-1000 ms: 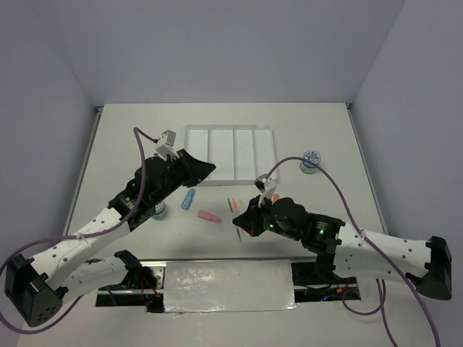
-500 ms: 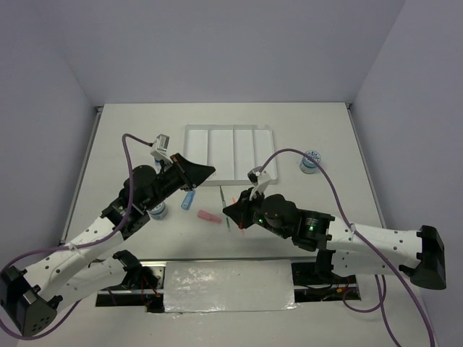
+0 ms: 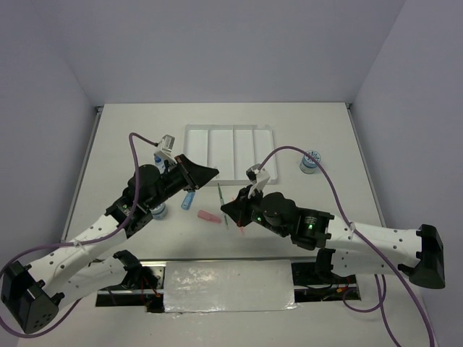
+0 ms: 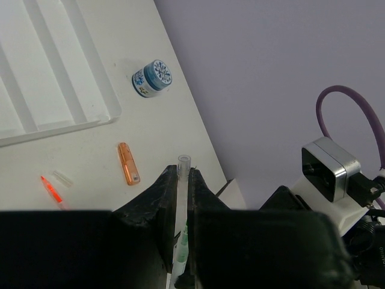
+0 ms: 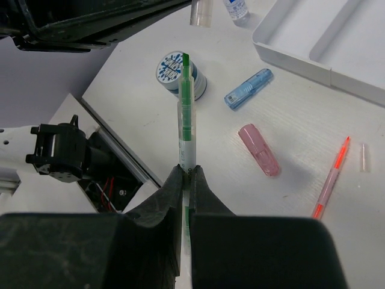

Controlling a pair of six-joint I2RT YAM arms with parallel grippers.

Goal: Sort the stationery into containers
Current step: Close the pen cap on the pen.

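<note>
My right gripper [image 5: 186, 170] is shut on a thin green pen [image 5: 185, 114] and holds it above the table, tip towards the left gripper. My left gripper [image 4: 183, 171] is shut on a clear pen cap [image 4: 183, 164], which sits just off the pen's tip. In the top view the pen [image 3: 221, 195] spans the gap between the left gripper [image 3: 213, 173] and the right gripper [image 3: 226, 210]. The white tray [image 3: 221, 148] lies behind them with bare compartments. On the table lie a blue stick [image 5: 248, 89], a pink stick [image 5: 258, 149], an orange pen [image 5: 331, 177] and an orange stick [image 4: 128, 171].
One jar with a patterned lid [image 3: 311, 160] stands right of the tray, another [image 5: 177, 71] near the left arm. A small blue-capped bottle [image 5: 236, 9] stands left of the tray. A tiny clear piece [image 4: 62, 178] lies beside the orange pen. The table's front edge and the arm bases are close below.
My right gripper has moved left with the green pen, bringing its tip up to the left gripper. The left gripper has shifted slightly, still holding the clear cap.
</note>
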